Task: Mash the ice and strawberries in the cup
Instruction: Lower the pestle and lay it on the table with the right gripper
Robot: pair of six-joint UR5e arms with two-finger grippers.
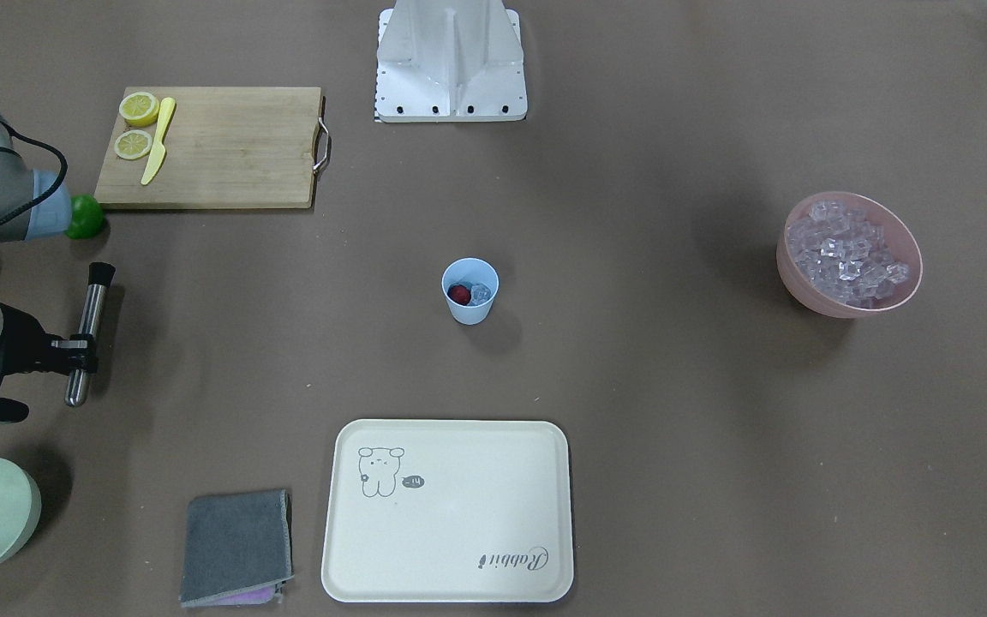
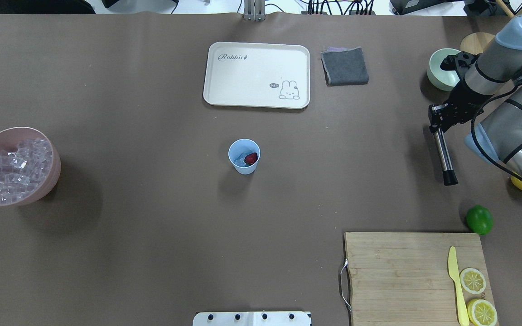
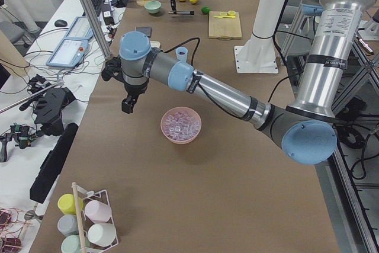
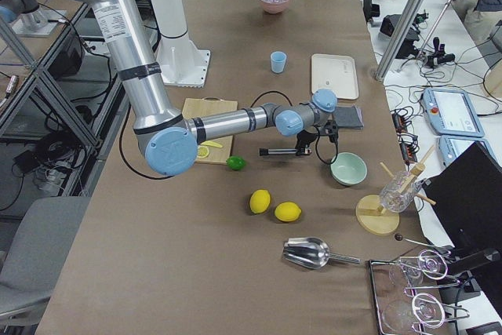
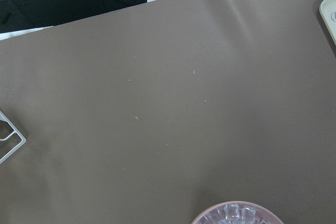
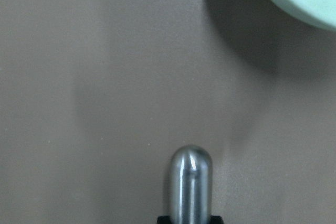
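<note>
Overhead view, read left to right. Pink bowl (image 2: 50, 181) stood at the left edge of the tabletop (image 2: 129, 226), heaped with ice (image 2: 14, 170). Left hand (image 3: 128, 105) showed only in the side view, hanging above the tabletop near that bowl; could not tell whether its fingers were spread or closed. Cup (image 2: 244, 170) stood upright at mid-tabletop, well apart from everything else. Inside it lay the strawberry (image 2: 251, 158), with a clear cube (image 2: 241, 159) just beside it. Beyond the cup lay a cream tray (image 2: 256, 74), and to its right a folded grey cloth (image 2: 345, 66). Further right, the right hand (image 2: 437, 120) was clamped on a steel muddler (image 2: 443, 156), gripping it near one end; the muddler lay roughly level, above the tabletop, black tip toward the robot. A pale green bowl (image 2: 437, 72) sat just beyond that hand. A lime (image 2: 479, 219) lay near the far edge of a wooden cutting board (image 2: 401, 271).
</note>
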